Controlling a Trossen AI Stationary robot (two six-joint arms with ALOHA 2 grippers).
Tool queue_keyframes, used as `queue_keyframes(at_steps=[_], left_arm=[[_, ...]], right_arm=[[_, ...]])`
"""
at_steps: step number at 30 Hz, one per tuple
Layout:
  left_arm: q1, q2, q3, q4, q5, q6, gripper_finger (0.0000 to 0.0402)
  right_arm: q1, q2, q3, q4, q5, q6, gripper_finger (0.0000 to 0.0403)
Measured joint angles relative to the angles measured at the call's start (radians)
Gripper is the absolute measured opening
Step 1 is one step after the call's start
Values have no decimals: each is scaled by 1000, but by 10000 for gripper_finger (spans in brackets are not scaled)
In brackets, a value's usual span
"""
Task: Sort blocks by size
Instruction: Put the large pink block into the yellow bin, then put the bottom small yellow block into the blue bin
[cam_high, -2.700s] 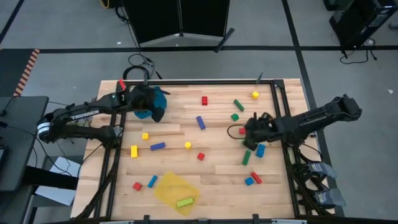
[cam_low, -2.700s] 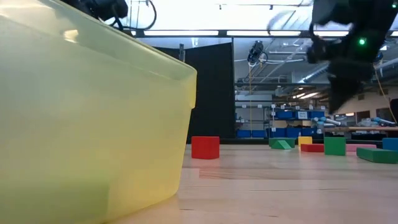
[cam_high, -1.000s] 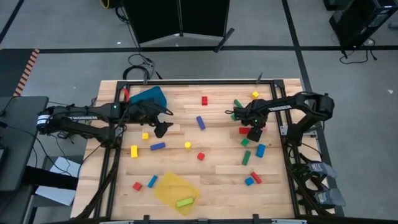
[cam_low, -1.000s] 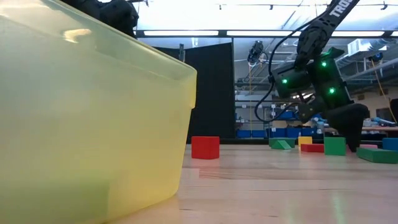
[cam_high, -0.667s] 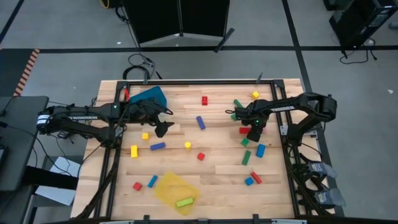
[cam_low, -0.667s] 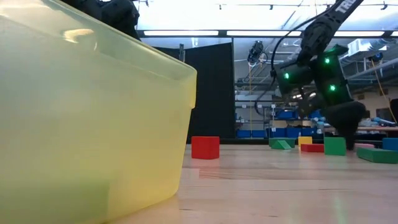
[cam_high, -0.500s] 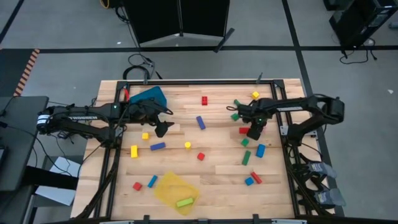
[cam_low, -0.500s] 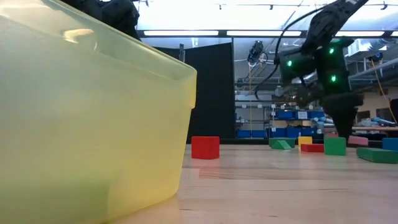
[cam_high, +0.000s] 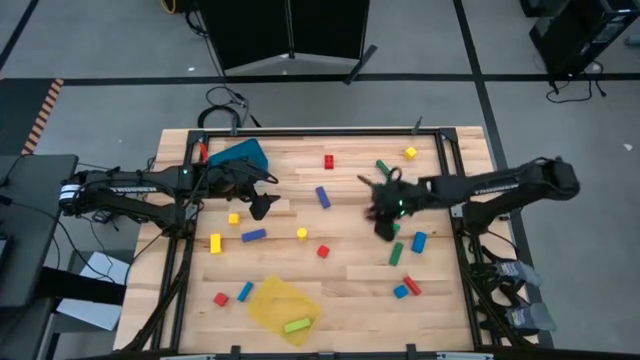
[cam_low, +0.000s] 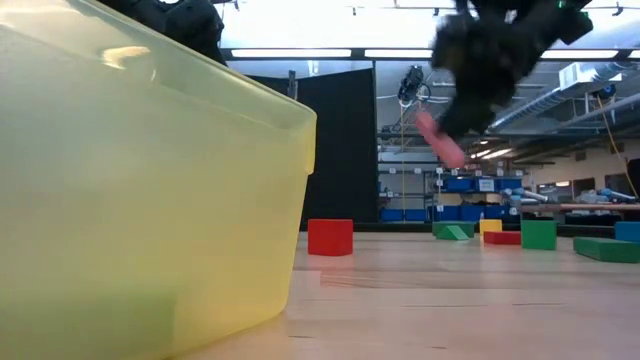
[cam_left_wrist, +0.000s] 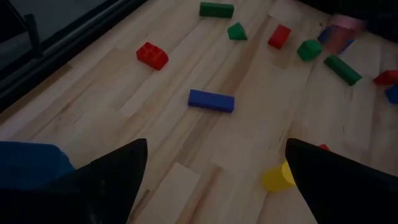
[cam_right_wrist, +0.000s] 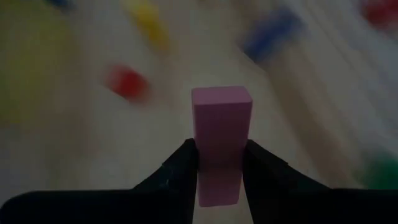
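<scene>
Right gripper (cam_right_wrist: 219, 171): clamped on a pink bar (cam_right_wrist: 221, 140), fingers pinching it around its middle so both ends stick out past the tips. In the high view the gripper (cam_high: 383, 222) sits over the middle-right of the table, and the low view shows the pink bar (cam_low: 441, 138) well up in the air, tilted.

Left gripper (cam_left_wrist: 214, 177): fingers spread wide, nothing between them. It's parked near the blue bin (cam_high: 240, 156) at the far-left corner, looks like it's just waiting.

Blocks: the rest are all over the table (cam_high: 350, 285). Red one (cam_high: 328, 161) and blue bar (cam_high: 322, 196) toward the far side, yellow ones (cam_high: 215, 242) on the left, a green bar (cam_high: 395, 253) and blue block (cam_high: 418, 241) just beside the right gripper. One green bar (cam_high: 297, 325) already lies in the yellow tray (cam_high: 270, 295) at the near edge.

Where it's at: early, I'd say. Almost everything's unsorted.

What could go wrong: honestly the grip. It's only got the middle of the bar, so a fast swing could twist it in the fingers or fling it out. The right wrist view is smeared, so I'd guess the arm's moving quick, which doesn't help.

Also: releasing from that height, the bar could bounce off the tray rim and land back in the mess.
</scene>
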Motion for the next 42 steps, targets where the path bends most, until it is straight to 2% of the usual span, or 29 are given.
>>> queue_keyframes(at_steps=[7,10,18,25,29,36,42], left_arm=[[0,0,0,1,0,-9,390],[0,0,0,1,0,-11,390],[0,0,0,5,-1,-27,390],[0,0,0,4,-1,-37,390],[0,0,0,5,-2,-51,390],[0,0,0,-20,-10,-63,390],[-1,0,0,-143,-64,-138,390]], right_arm=[[241,269,6,728,0,-12,109],[302,401,67,861,-1,-26,109],[378,674,358,833,-60,-181,112],[378,835,558,737,-116,-259,127],[376,909,629,719,-159,-271,134],[376,932,653,704,-157,-307,183],[376,879,653,609,-99,-388,237]])
